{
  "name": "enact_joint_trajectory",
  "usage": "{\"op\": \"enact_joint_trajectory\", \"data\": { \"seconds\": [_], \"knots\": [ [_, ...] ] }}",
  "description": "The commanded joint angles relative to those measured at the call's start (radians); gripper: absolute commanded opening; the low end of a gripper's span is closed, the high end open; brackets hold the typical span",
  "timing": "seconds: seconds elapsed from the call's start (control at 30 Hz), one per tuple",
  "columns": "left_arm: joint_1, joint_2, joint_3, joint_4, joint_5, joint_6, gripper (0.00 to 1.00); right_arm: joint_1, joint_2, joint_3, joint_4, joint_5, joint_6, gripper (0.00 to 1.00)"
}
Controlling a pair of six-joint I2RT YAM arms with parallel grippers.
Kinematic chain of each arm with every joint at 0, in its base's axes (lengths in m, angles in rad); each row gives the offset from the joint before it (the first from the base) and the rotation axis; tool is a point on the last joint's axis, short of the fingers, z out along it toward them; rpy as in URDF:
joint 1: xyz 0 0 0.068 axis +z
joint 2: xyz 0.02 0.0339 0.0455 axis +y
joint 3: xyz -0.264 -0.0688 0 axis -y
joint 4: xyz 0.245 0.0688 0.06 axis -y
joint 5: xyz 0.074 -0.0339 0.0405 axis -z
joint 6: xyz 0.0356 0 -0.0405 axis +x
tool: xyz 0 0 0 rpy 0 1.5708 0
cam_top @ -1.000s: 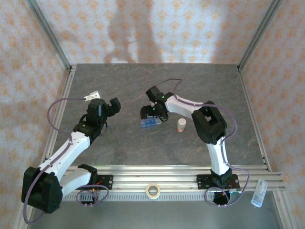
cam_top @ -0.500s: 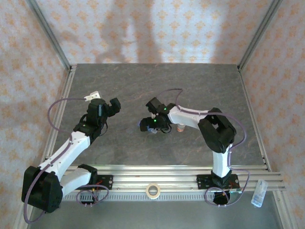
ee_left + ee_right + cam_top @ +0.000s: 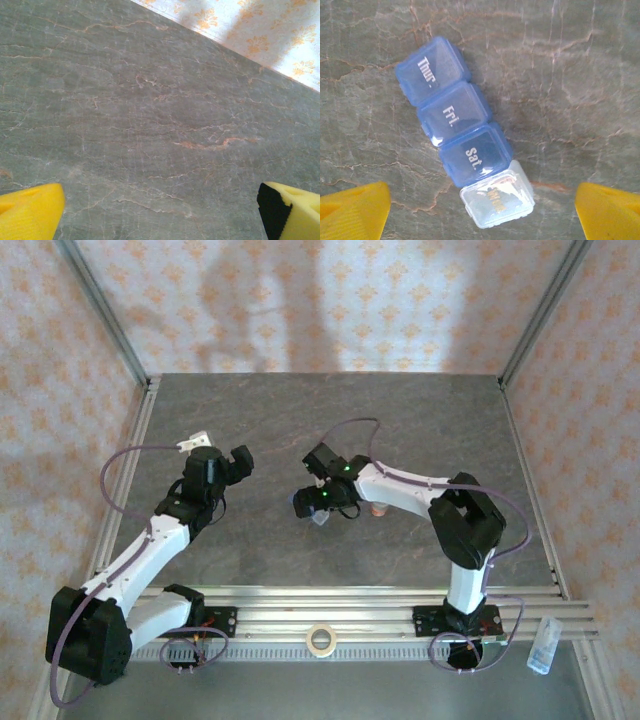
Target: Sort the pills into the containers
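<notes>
The containers point(image 3: 455, 127) are a blue pill-organiser strip lying flat on the table, lids shut, marked Thur., Fri. and Sat., with a clear compartment point(image 3: 497, 200) at its near end. My right gripper point(image 3: 481, 214) hangs open just above that clear end, with its yellow fingertips point(image 3: 355, 210) wide on either side and touching nothing. In the top view the right gripper point(image 3: 313, 503) covers most of the strip point(image 3: 320, 521). My left gripper point(image 3: 160, 212) is open over bare table, and sits left of centre point(image 3: 238, 462) in the top view. No pills are in view.
A small white-capped orange bottle point(image 3: 379, 508) stands just right of the right gripper, partly behind the arm. A tape roll point(image 3: 320, 640) rests on the front rail, and a clear plastic piece point(image 3: 541, 645) lies at the near right. Frame posts and walls border the table.
The right gripper has moved toward the near side over the organiser strip, which it now mostly hides in the top view. The left arm has stayed still.
</notes>
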Motion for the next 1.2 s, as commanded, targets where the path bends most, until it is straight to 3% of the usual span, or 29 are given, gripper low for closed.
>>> {"op": "enact_joint_trajectory", "data": {
  "seconds": [0.0, 0.17, 1.17],
  "knots": [
    [-0.010, 0.003, 0.026, -0.025, -0.013, -0.013, 1.00, 0.001, 0.033, 0.051, -0.064, 0.072, -0.109, 0.91],
    [-0.009, 0.003, 0.026, -0.031, -0.019, -0.012, 1.00, 0.005, 0.061, 0.069, -0.075, 0.054, -0.157, 0.82],
    [-0.010, 0.039, 0.039, -0.048, 0.002, -0.063, 1.00, 0.058, 0.170, 0.095, -0.075, 0.138, -0.207, 0.67]
  ]
}}
